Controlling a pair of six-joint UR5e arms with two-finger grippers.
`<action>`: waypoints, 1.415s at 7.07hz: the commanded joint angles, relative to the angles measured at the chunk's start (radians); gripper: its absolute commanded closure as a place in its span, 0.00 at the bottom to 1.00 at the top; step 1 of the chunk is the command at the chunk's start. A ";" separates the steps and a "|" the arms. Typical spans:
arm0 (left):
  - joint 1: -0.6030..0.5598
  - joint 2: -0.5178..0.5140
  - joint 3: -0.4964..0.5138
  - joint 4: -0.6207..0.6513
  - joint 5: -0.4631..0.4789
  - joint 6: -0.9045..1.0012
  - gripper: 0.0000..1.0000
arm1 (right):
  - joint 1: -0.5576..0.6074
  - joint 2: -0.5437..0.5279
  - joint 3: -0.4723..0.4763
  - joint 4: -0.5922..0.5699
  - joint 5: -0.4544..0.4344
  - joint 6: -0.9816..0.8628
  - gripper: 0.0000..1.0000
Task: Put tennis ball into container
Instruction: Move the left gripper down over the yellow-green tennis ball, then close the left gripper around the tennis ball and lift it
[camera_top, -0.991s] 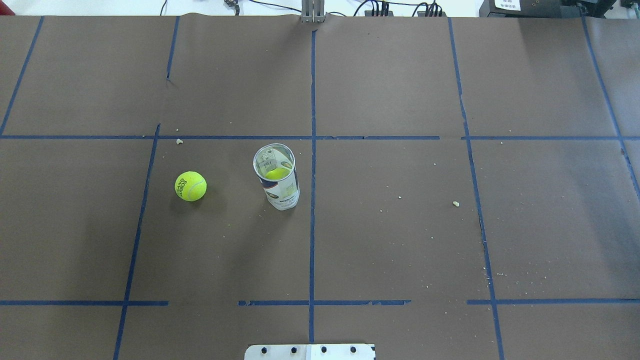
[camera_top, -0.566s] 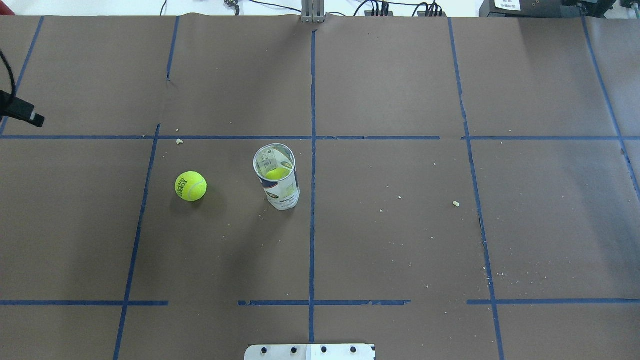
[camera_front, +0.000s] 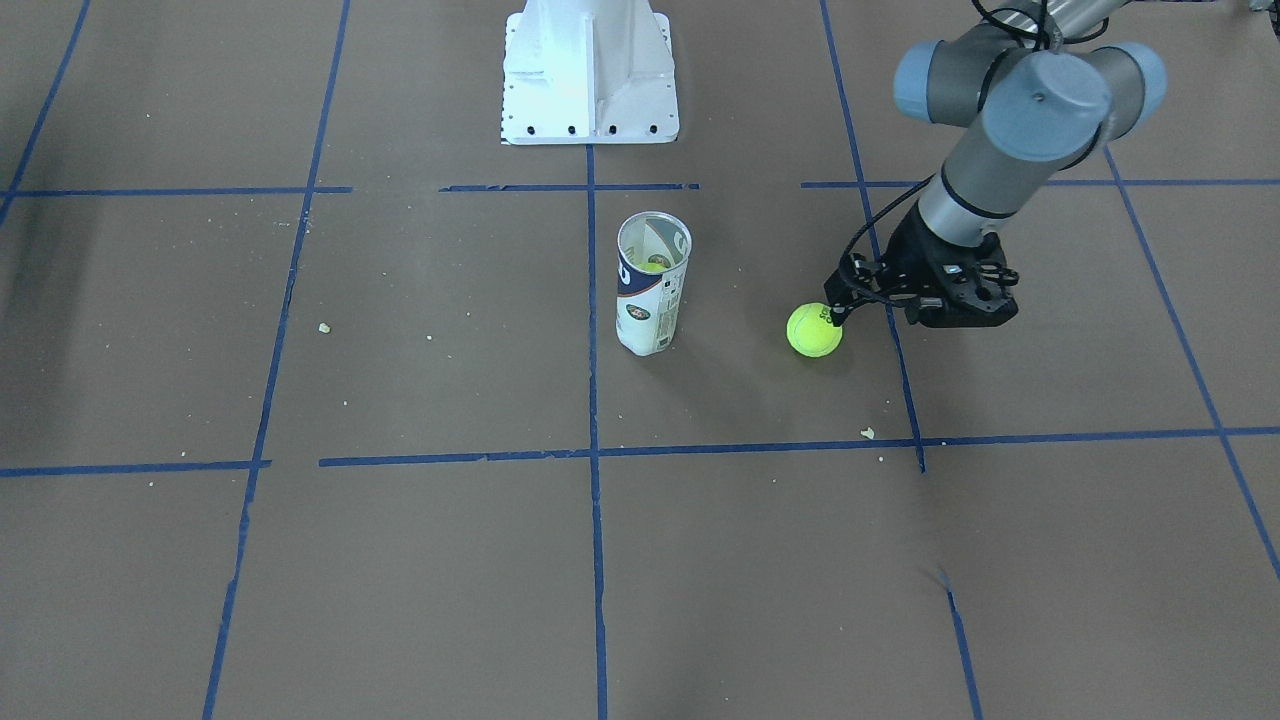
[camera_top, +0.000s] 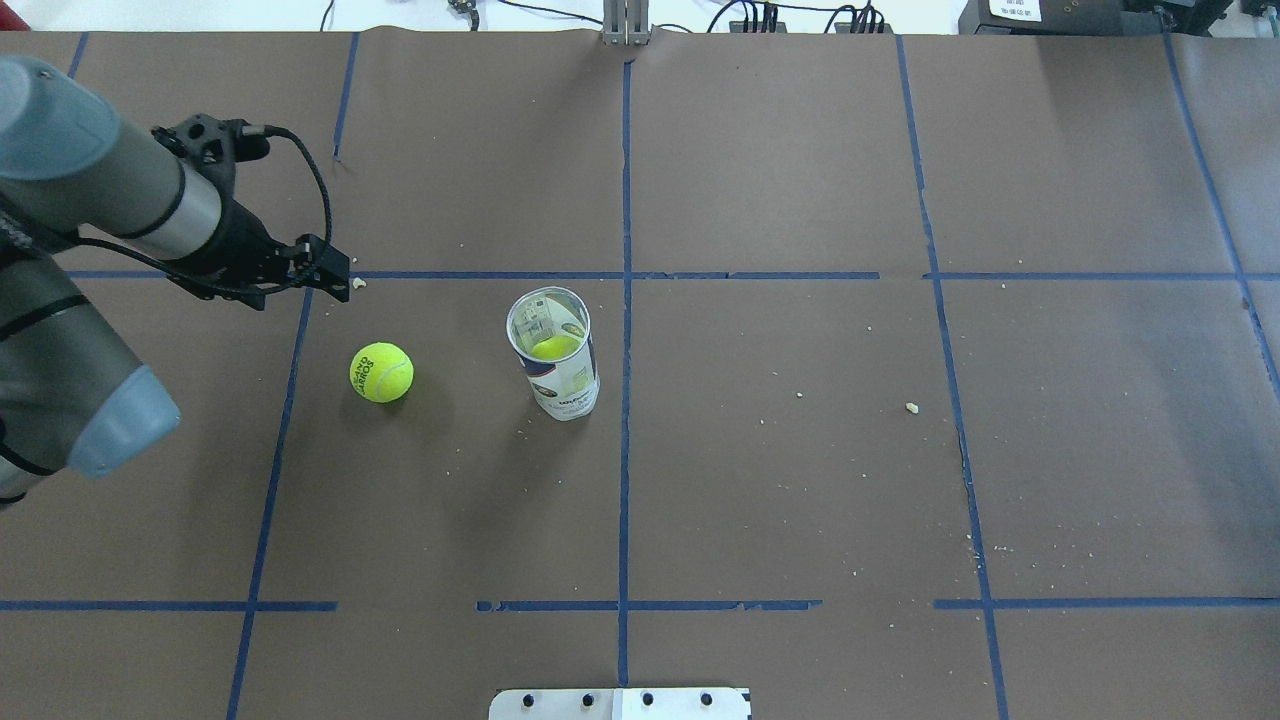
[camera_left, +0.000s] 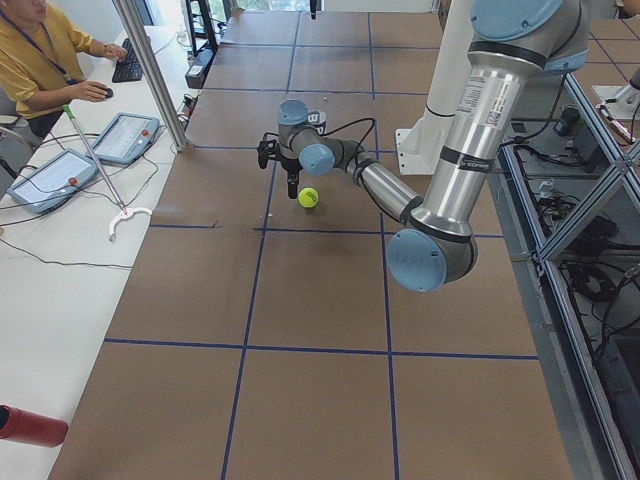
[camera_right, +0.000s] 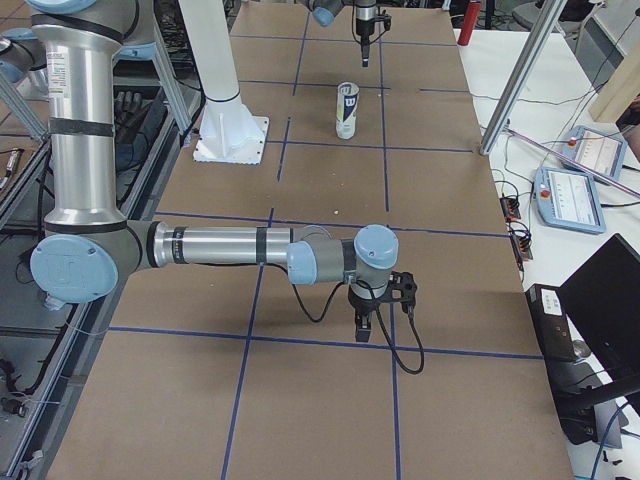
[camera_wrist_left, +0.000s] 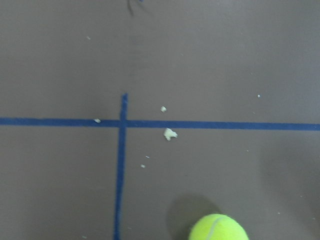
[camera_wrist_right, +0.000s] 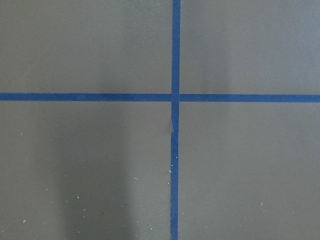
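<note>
The tennis ball (camera_top: 381, 372) lies on the brown table cover, left of the container (camera_top: 553, 350). It also shows as the ball (camera_front: 814, 330) and at the bottom edge of the left wrist view as the ball (camera_wrist_left: 218, 227). The container (camera_front: 652, 282) is a clear tube standing upright with its mouth uncovered and a second yellow-green ball inside. My left gripper (camera_top: 335, 275) hovers above the table, beyond the loose ball and slightly to its left, touching nothing. It is open. My right gripper (camera_right: 363, 325) shows only in the exterior left and right views, far from both things.
The white pedestal (camera_front: 590, 70) stands at the robot's side of the table, behind the tube. Blue tape lines and small crumbs (camera_wrist_left: 170, 133) mark the cover. An operator (camera_left: 45, 60) sits at a side desk with tablets.
My left arm has swung in from the overhead view's left edge and moved right, toward the loose ball. The ball and the tube have not moved.
</note>
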 joint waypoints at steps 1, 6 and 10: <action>0.042 -0.027 0.036 0.003 0.078 -0.050 0.00 | 0.000 0.000 0.000 0.000 0.000 0.000 0.00; 0.122 -0.031 0.091 0.001 0.112 -0.058 0.00 | 0.000 0.000 0.000 0.000 0.000 0.000 0.00; 0.140 -0.033 0.111 -0.005 0.110 -0.056 0.00 | 0.000 0.000 0.000 0.000 0.000 0.000 0.00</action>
